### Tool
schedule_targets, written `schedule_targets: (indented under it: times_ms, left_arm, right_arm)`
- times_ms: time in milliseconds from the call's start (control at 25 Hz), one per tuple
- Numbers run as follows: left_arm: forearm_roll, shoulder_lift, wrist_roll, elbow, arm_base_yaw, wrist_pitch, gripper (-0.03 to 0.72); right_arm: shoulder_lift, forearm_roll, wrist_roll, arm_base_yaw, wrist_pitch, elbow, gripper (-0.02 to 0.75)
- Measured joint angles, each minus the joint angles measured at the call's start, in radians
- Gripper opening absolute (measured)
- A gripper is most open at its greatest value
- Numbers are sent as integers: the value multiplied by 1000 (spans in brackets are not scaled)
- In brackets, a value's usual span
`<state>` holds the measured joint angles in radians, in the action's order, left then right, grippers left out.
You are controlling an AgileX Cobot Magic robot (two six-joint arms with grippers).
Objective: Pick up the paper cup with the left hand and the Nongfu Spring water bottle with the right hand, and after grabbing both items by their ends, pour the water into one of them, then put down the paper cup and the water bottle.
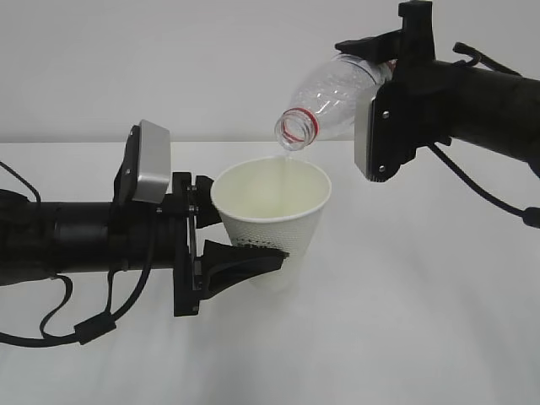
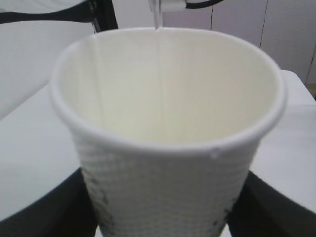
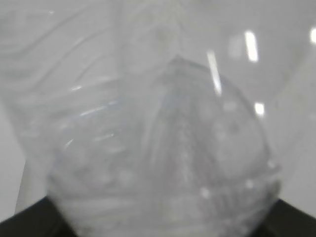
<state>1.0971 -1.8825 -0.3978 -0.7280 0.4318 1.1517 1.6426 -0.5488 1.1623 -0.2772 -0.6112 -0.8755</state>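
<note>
Lower side of small white tapered paper cup [image 1: 270, 215] partly hidden behind black finger of left end effector [image 1: 232, 245] in exterior view; cup bottom cut off by lower edge in left wrist view. Dark green logo on cup seen only as blurred specks. Rear of clear plastic water bottle [image 1: 333, 97] concealed by right end effector [image 1: 390, 52] and its grey wrist box [image 1: 380, 135]; label not seen. Both arms cut off by picture edges. Bottle [image 3: 163, 148] blurred in right wrist view, filling frame; water level cannot be told.
</note>
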Motion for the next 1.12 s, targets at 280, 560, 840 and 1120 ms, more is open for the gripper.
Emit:
schedule_targets:
  times_ms: [280,560,840,1120]
  left_arm:
    - [0,0,0,0,0,0,516]
    - [-5,0,0,0,0,0,516]
    - [-10,0,0,0,0,0,516]
    - [-11,0,0,0,0,0,516]
  right_arm:
    - [0,0,0,0,0,0,460]
    - [0,0,0,0,0,0,459]
    - [0,0,0,0,0,0,459]
    - [0,0,0,0,0,0,459]
